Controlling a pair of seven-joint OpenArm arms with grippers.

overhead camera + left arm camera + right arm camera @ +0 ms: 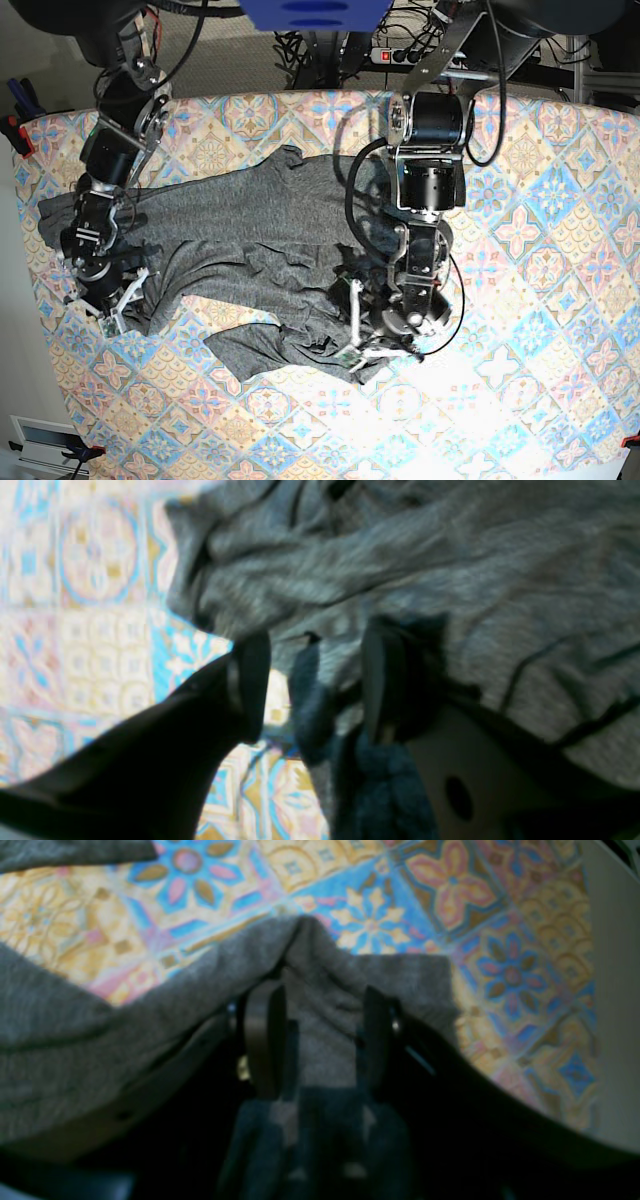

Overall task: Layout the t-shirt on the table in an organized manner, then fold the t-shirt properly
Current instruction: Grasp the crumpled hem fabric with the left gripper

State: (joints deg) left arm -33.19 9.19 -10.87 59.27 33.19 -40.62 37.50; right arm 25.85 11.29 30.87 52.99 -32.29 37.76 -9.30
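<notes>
T-shirt (250, 250) lay crumpled mid-frame on table (540, 240): soft, thin, floppy. Both grippers' fingers (265, 1040) hung part open above its cloth; I'd grab hem corners.

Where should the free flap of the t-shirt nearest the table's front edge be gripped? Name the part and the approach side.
Grip the t-shirt at the pointed end of the loose flap. Come from above on the bare table side in front of it: that corner lies single-layered and apart from the bunched middle, so fingers would likely catch one layer only.
</notes>
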